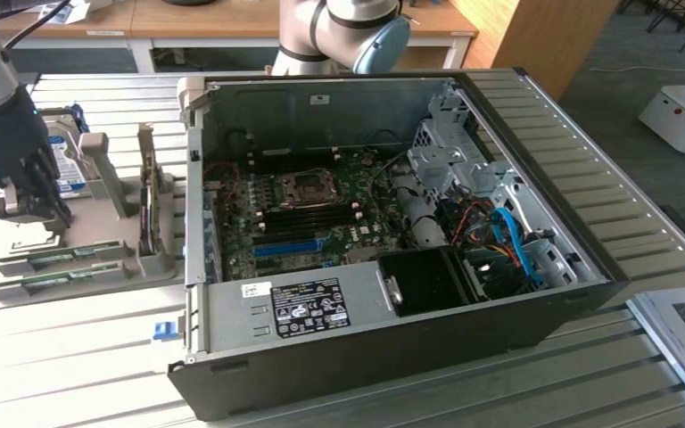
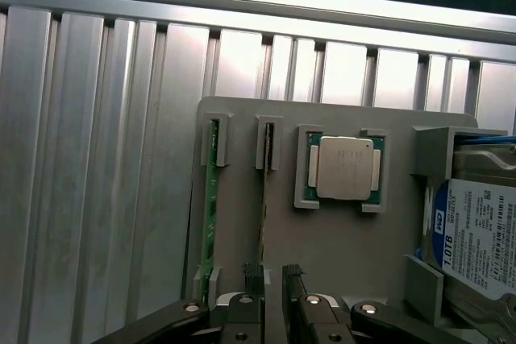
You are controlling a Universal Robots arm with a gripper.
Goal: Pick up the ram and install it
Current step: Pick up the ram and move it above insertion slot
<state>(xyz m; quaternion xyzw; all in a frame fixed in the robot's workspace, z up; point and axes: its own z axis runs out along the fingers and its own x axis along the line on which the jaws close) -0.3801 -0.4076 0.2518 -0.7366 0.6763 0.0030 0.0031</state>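
My gripper (image 2: pixel 272 276) hangs over the gray tray (image 2: pixel 242 223), jaws narrow with a small gap, holding nothing as far as I can judge. The ram (image 2: pixel 264 191) stands on edge in its tray slot, with its near end running into that gap. 1 more stick (image 2: pixel 211 199) stands just beside it.

Risks: the ram sits closer to 1 pad than the other, so closing could tilt it or jam it against the slot wall. A pad could also clip the neighbour stick.

Hidden: my fingers (image 2: pixel 253 273) cover the ram's near end, so I can't tell if there is contact. The board sockets inside the computer case (image 1: pixel 318 308) are hard to make out.
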